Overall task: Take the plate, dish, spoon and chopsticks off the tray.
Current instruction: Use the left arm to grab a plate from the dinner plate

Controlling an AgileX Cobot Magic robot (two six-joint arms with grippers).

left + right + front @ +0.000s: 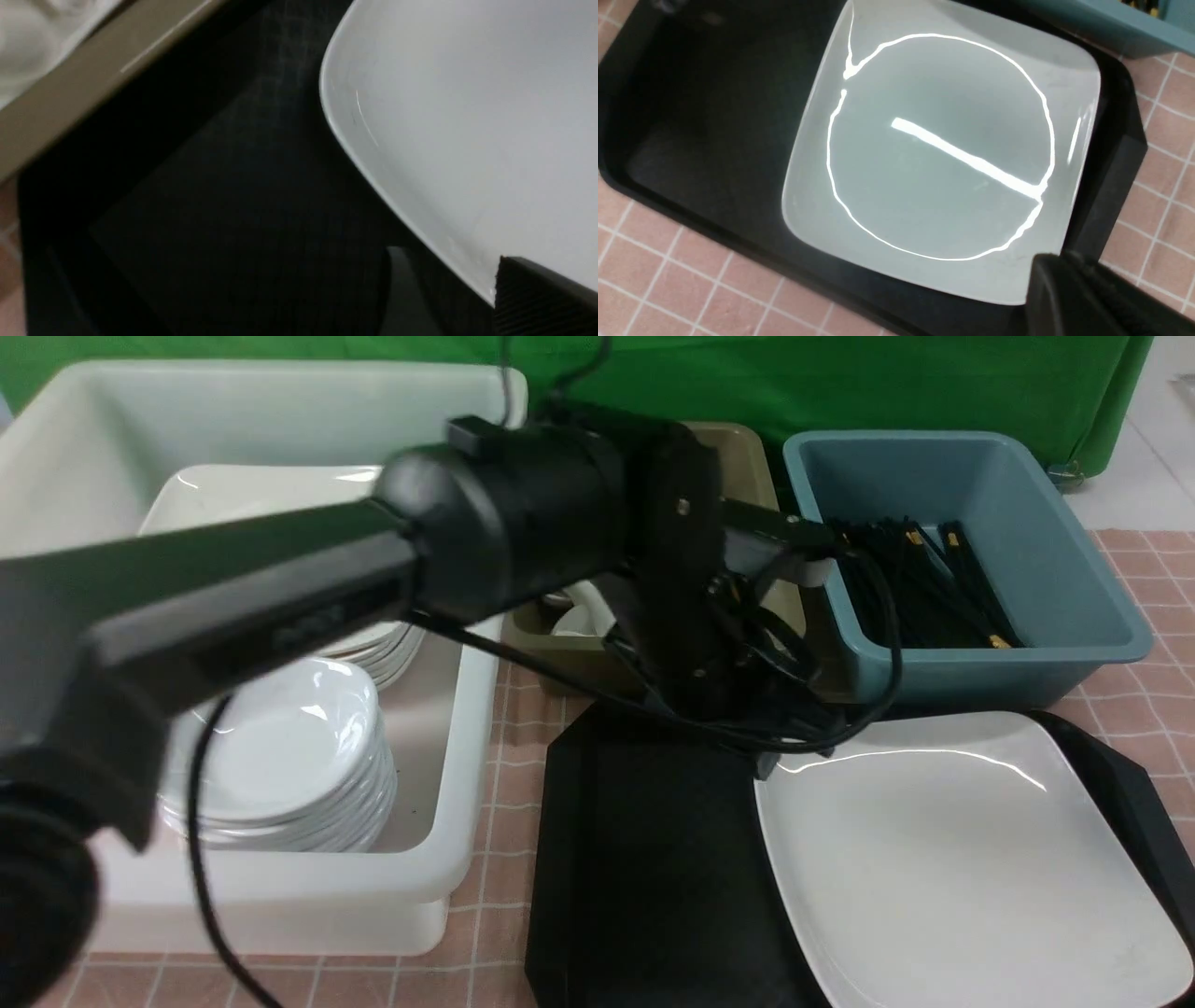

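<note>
On the tray [653,859], 3 o'clock half, the plate [952,859] is seated. Left gripper [458,298] is moving above its 11 o'clock corner, jaws opening; right gripper [1064,289] is closed near another corner.

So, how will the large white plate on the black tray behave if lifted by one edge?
The plate looks glossy, with sharp reflections, so it is probably slippery. It looks rigid, likely ceramic, so it should not bend but may break if dropped. Being wide and flat on the tray, it would likely tilt when held at one edge.
</note>
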